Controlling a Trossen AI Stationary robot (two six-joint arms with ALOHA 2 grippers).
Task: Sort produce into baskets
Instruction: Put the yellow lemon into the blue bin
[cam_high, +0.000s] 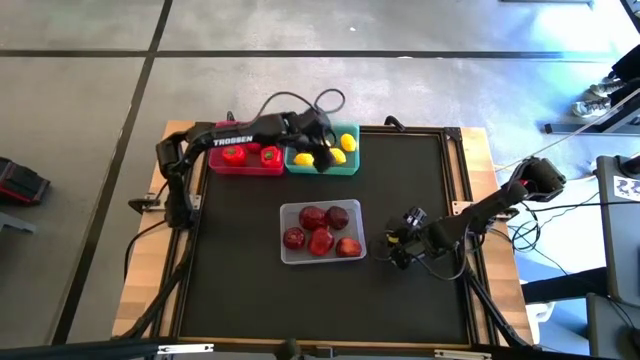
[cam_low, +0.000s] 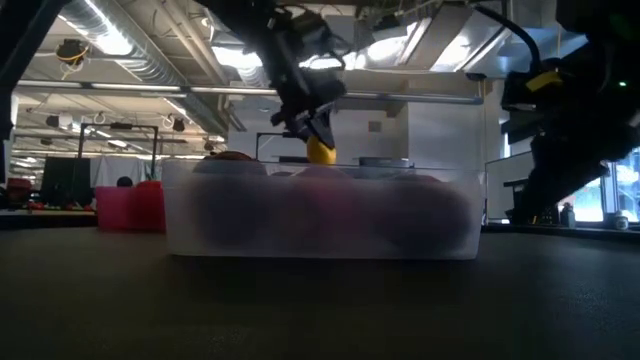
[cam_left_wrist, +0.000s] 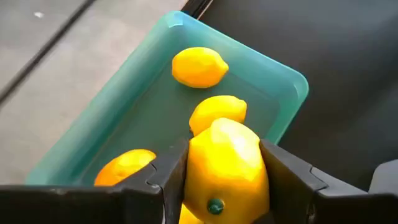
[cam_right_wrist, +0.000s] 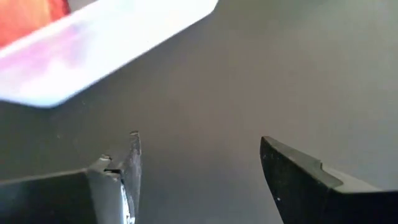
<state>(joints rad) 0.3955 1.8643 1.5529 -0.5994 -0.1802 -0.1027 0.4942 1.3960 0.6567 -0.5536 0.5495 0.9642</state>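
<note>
Taking the grey-white basket (cam_high: 321, 232) at the middle of the counter (cam_high: 240, 290) as landmark: beyond it and to its left sits the pink basket (cam_high: 245, 157) with red peppers (cam_high: 234, 154); just right of that, the teal basket (cam_high: 322, 152) holds lemons (cam_left_wrist: 199, 67); the left gripper (cam_left_wrist: 217, 180) hangs over the teal basket, jaws pinching a lemon (cam_left_wrist: 227, 165); the grey-white basket itself holds apples (cam_high: 318, 240); right of it the right gripper (cam_high: 398, 244) waits low over bare counter, jaws spread and empty; the step in hand looks like the lemon's drop-off, so next the left jaws should part above the teal basket.
</note>
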